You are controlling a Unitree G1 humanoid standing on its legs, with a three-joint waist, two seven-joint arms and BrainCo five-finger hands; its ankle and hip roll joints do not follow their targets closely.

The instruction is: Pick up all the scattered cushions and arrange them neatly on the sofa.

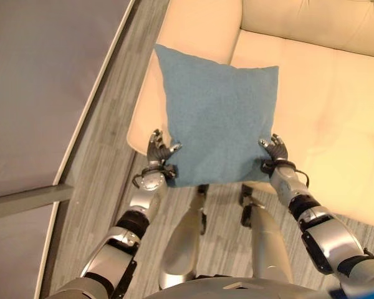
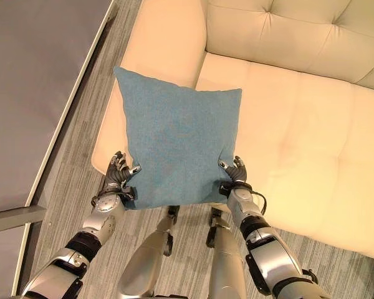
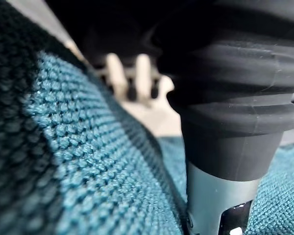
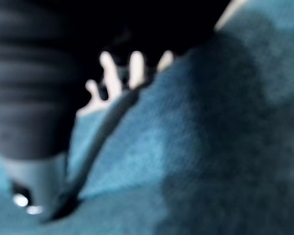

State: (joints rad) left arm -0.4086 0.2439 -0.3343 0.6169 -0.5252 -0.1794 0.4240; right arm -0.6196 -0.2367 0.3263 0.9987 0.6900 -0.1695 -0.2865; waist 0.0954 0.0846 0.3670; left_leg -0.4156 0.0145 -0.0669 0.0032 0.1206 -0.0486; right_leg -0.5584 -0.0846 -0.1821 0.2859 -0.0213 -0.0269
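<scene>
- We are in the gripping step: a teal knitted cushion point(image 1: 219, 115) is between both hands, over the near end of the cream sofa point(image 1: 336, 118), by its armrest point(image 1: 193, 28).
- Our left robot hand point(image 1: 160, 151) is open at the cushion's lower left corner, fingers spread and just starting to close, with the thumb across the edge; the left wrist view shows the weave pressed right against the hand.
- Our right robot hand point(image 1: 274, 148) is open at the lower right corner the same way, fingers spread and just starting to close.
- The cushion lies tilted, its far edge over the armrest and the seat; we cannot tell whether that far edge already touches the upholstery.
- We judge the next move to be a grip, then a forward reach and a lowering, so that the cushion lands on the seat point(image 2: 287, 124) and leans against the tufted backrest point(image 2: 311, 37), both hands then letting go together to keep it square.
- Grey wood-look floor point(image 1: 106, 156) lies beside the sofa, next to a grey panel point(image 1: 43, 87).
- We can read no brand, label or writing on the cushion or the sofa.
</scene>
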